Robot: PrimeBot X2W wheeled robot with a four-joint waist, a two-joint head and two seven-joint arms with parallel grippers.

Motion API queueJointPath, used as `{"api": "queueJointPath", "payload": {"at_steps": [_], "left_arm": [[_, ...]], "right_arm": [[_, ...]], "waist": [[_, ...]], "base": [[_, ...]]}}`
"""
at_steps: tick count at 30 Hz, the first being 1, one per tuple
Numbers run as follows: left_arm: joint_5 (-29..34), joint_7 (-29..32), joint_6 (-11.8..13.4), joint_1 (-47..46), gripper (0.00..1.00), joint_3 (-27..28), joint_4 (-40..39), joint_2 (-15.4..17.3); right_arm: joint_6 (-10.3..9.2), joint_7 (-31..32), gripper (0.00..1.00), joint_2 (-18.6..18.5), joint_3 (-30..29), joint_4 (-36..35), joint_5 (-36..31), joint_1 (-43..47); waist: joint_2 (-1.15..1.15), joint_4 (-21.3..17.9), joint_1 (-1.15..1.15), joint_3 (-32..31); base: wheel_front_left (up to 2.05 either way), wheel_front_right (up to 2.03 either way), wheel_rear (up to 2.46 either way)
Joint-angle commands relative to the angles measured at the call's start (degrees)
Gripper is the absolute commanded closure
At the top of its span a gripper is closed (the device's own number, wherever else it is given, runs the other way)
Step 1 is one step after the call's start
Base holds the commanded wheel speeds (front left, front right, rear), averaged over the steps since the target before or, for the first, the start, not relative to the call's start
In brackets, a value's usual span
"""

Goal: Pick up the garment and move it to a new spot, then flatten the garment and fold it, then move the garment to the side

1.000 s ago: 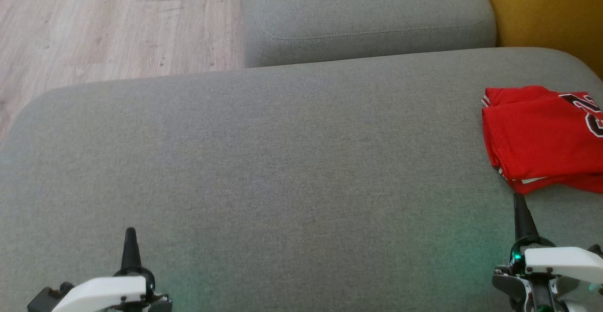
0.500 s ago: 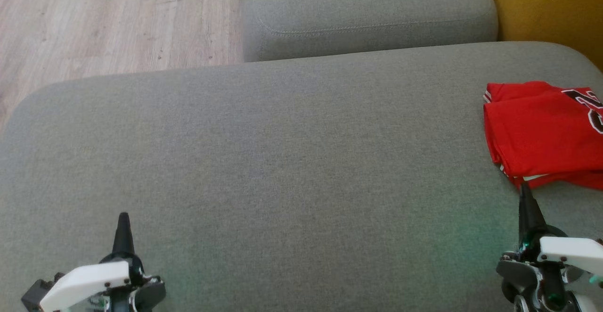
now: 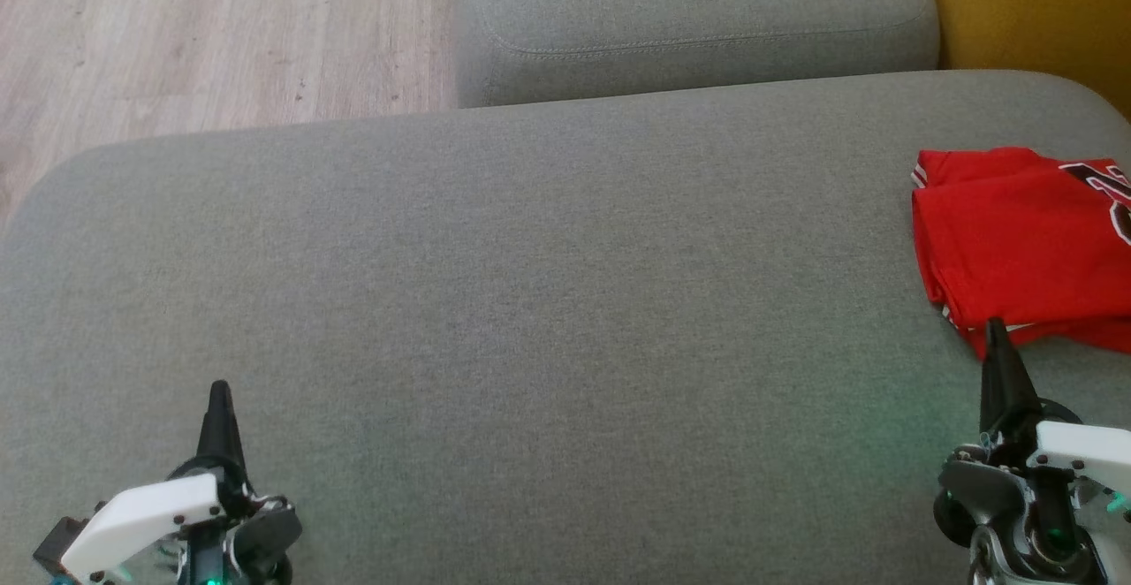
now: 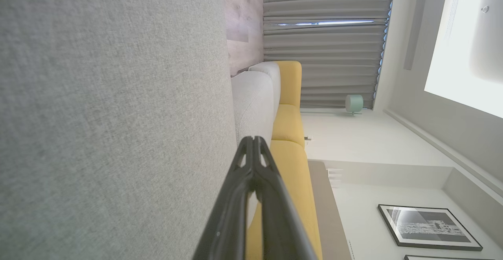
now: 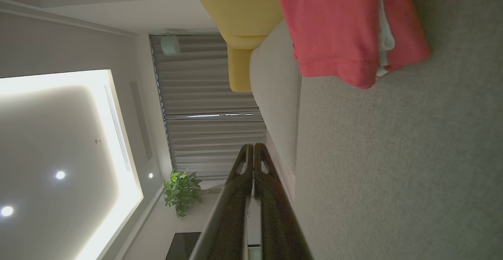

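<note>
The left gripper [image 3: 218, 388], jaws pressed together and empty, hovers over the left end of the grey cushion [image 3: 548, 284]. At the cushion's right edge lies the folded red garment [image 3: 1029, 249]. The right gripper [image 3: 997, 327], likewise closed on nothing, points at its near hem.

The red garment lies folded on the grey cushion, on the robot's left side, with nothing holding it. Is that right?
Not quite. The head view shows the red garment on the robot's right side, not its left. It does lie folded on the grey cushion, with nothing holding it.
</note>
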Motion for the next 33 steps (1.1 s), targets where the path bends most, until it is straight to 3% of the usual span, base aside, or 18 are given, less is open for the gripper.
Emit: {"api": "queueJointPath", "payload": {"at_steps": [1, 33], "left_arm": [[-0.1, 0.3, -0.4, -2.7, 1.00, 2.4, -1.6, 0.5], [0.5, 0.9, -0.4, -2.8, 1.00, 3.0, -1.6, 0.0]], "right_arm": [[0.44, 0.5, 1.00, -0.8, 1.1, -1.7, 0.3, -2.7], [0.44, 1.0, 1.00, -0.4, 0.5, -1.7, -0.1, -2.8]], "waist": [[0.00, 0.0, 0.00, 0.0], [0.00, 0.0, 0.00, 0.0]], "base": [[0.00, 0.00, 0.00], [0.00, 0.00, 0.00]]}}
